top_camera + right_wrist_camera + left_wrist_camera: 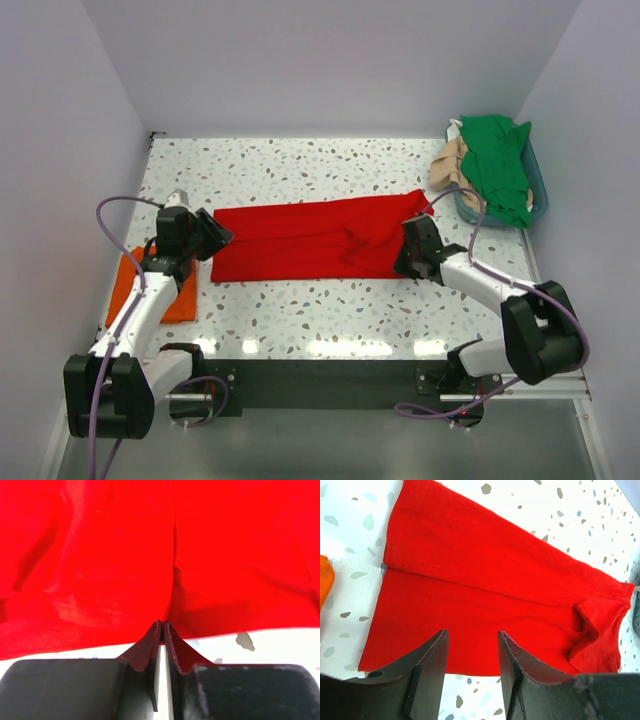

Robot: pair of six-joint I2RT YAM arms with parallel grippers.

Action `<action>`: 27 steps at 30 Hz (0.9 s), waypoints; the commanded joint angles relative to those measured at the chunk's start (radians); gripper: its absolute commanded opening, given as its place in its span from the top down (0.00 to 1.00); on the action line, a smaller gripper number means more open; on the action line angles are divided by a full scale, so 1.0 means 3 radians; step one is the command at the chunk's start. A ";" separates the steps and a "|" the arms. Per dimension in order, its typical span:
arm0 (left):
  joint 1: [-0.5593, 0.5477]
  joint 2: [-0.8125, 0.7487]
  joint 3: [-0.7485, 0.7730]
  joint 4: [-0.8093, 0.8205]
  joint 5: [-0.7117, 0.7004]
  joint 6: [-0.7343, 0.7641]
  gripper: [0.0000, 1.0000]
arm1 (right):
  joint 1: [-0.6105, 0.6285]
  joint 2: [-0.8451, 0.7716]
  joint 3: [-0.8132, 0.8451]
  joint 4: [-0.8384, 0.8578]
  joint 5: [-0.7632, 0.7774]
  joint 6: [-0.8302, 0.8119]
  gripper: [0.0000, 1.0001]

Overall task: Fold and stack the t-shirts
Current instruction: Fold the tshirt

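The red t-shirt (310, 240) lies in the middle of the counter (330, 310) as a long band folded lengthwise. It runs from near the left edge towards the right edge, with a bunched sleeve at its right end.

The left gripper (212, 236) hangs at the band's left end. Its fingers (427, 670) are spread and hold nothing, hovering above the cloth. The right gripper (408, 250) sits at the right end with its fingers (150, 645) pressed together at the near hem. Whether any cloth is caught between them cannot be told.

The main risk is an uneven start to the next fold. If only one end is gripped, a lift would likely drag the band askew or pull the lengthwise fold open. If the spread left fingers close on only the top layer, the layers could separate. The bunched sleeve may get trapped inside and leave a lump.

The orange t-shirt (125, 285) lies at the left edge, just beside the left arm, so a low sweep there could ruffle it. The green t-shirt (500, 165) and tan t-shirt (450, 160) hang over the teal basket (540, 190) in the far right corner. A wide swing of the right arm might snag them.
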 commanded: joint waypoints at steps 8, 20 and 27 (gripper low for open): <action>0.0045 -0.0027 -0.0051 0.0076 0.0019 0.0103 0.51 | 0.0017 -0.0531 0.0170 -0.0427 0.0339 -0.0071 0.96; 0.0045 0.0055 -0.0097 0.0101 0.0020 0.0103 0.50 | 0.0006 -0.0561 0.0134 -0.0565 0.0610 -0.0127 0.93; 0.0045 0.0218 -0.0153 0.0234 0.0065 0.0057 0.49 | 0.0001 -0.0480 0.0144 -0.0539 0.0523 -0.0153 0.74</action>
